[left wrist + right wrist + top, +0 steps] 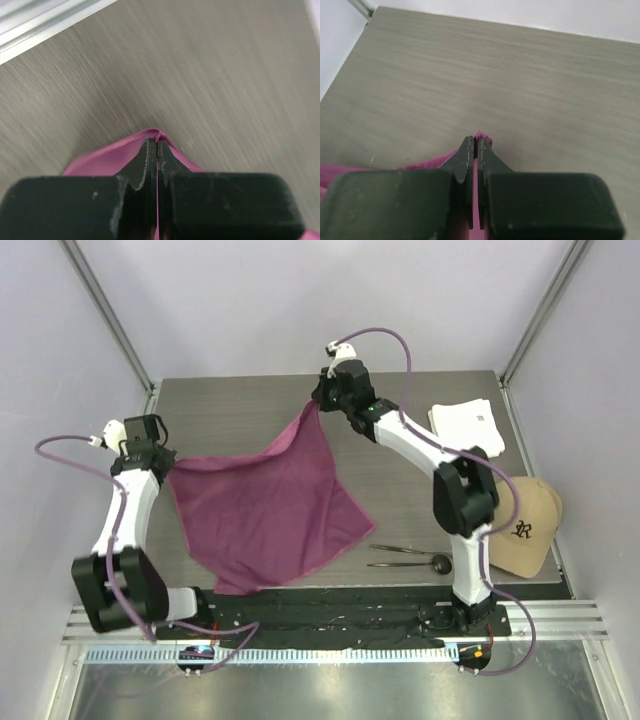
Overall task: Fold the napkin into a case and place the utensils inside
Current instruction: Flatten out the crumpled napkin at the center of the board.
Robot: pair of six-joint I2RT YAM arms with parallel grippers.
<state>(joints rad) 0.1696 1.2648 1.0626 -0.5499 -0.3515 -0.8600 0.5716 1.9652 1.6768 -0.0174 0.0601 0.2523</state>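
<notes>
Your left gripper (170, 468) has its jaws pressed together on one corner of the thin magenta-purple cloth napkin (265, 505). In the left wrist view the black fingertips (149, 150) meet with only a sliver of pink fabric (100, 160) between them, and a small peak of cloth pokes out past the tips. Your right gripper (320, 403) is likewise clamped on another corner, farther back on the grey wood-grain table (250, 400). Its wrist view shows the same thing: the right gripper (475, 140) closed on a pink fold (481, 134).

The napkin hangs stretched between the two pinched corners as one open, unfolded sheet. Its near corner reaches the front edge of the table, and another corner points toward the right arm. You cannot tell how much of it rests on the surface.

The two thin dark metal utensils (405, 556) lie side by side on the table, just right of the napkin and apart from it. The spoon (438, 562) has its round black head near the right arm's base.

A folded white cloth (468, 425) sits at the far right, with a tan baseball cap (525, 525) nearer.
</notes>
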